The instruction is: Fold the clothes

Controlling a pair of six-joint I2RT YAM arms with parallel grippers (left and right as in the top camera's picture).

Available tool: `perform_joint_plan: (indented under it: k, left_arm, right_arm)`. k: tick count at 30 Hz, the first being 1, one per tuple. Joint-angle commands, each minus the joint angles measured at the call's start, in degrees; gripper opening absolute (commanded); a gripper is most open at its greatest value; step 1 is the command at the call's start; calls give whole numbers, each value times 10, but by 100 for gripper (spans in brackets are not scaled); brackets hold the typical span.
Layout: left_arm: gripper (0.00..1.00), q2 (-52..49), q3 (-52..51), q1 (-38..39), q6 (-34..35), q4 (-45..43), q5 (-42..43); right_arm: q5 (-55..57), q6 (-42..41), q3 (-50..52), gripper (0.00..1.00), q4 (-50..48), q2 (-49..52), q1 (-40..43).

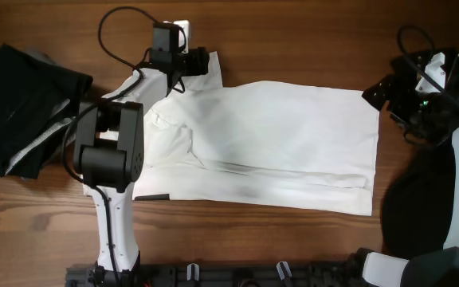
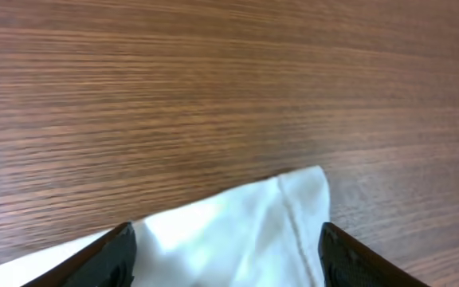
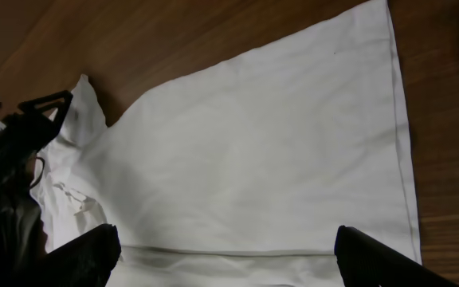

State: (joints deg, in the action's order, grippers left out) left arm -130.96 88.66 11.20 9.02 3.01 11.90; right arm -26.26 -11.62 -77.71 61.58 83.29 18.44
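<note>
A large white T-shirt (image 1: 285, 139) lies spread on the wooden table with its lower part folded over along a crease. My left gripper (image 1: 188, 64) is at the shirt's far-left sleeve (image 1: 208, 70). In the left wrist view the gripper (image 2: 225, 259) is open, with the sleeve corner (image 2: 285, 207) between its fingers. My right gripper (image 1: 379, 94) hovers at the shirt's far-right corner. In the right wrist view it (image 3: 229, 257) is open and empty above the shirt (image 3: 253, 151).
A pile of black and grey clothes (image 1: 22, 108) lies at the left edge of the table. A black garment (image 1: 417, 203) lies at the right under the right arm. The left arm's forearm (image 1: 110, 151) covers the shirt's left side. A cable (image 1: 110, 40) loops at the back.
</note>
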Motion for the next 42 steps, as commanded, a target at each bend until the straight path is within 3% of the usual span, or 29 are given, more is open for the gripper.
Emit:
perform_joint_plan:
  k: [1,7,13,15,17,18,22,27,31,37,42]
  left_arm:
    - [70,-20,8,10,-57,9,0]
    - [63,-44,7,15,-60,19,-24]
    - [34,-46,7,13,-60,22,-30]
    - [32,-46,7,13,-60,30,-50]
    - [38,-46,7,13,-60,40,-85]
    - [51,-46,6,13,-61,43,-104]
    - [69,-48,7,13,-91,43,-120]
    - [70,-59,6,13,-90,50,-130]
    - [53,-80,6,13,-88,60,-140]
    - [6,-69,6,12,-52,72,-141]
    - [4,-18,7,6,-51,94,-141]
  right_arm:
    - [12,9,-6,91,1,9,-3]
    - [12,10,-6,91,4,9,-3]
    - [12,9,-6,90,7,9,-3]
    - [12,10,-6,90,7,9,-3]
    - [12,10,-6,90,7,9,-3]
    - [12,10,-6,90,6,9,-3]
    - [12,10,-6,90,6,9,-3]
    - [12,10,-6,90,7,9,-3]
    - [12,10,-6,90,7,9,-3]
    - [12,10,-6,90,6,9,-2]
    - [12,10,-6,90,-2,9,-3]
